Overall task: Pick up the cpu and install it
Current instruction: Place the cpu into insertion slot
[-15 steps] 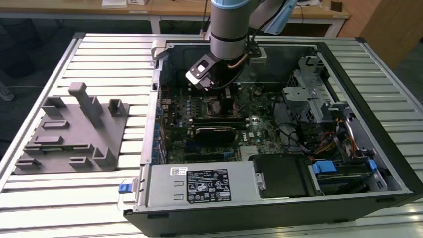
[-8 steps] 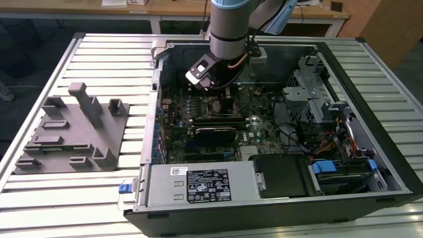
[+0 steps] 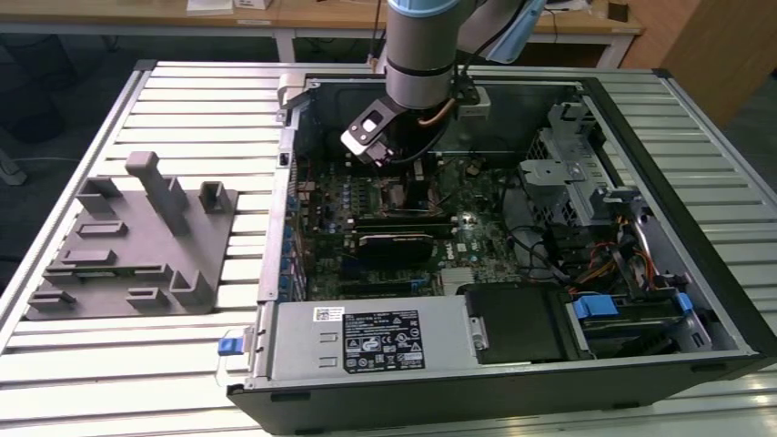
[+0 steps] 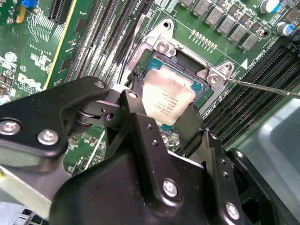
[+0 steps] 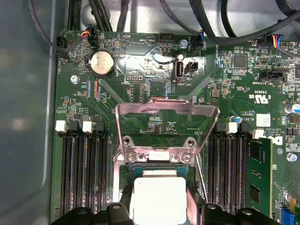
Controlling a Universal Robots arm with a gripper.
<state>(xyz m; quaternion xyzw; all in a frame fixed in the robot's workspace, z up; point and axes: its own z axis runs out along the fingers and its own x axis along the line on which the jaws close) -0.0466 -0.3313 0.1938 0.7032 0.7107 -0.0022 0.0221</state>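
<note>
Gripper (image 4: 164, 117) clamped on the cpu (image 4: 167, 96), one finger against each of two opposite edges. Chip lies flat, straight beneath the wrist, squared over the open socket (image 4: 185, 63); seated or just above it, cannot tell. Load plate (image 5: 167, 117) stands hinged up just beyond. Far part of the motherboard (image 3: 486, 235).

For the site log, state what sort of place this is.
Probably a robotics lab for PC assembly: an open computer case on a slatted metal table, the gripper over the cpu at its socket, wooden desks behind.
</note>
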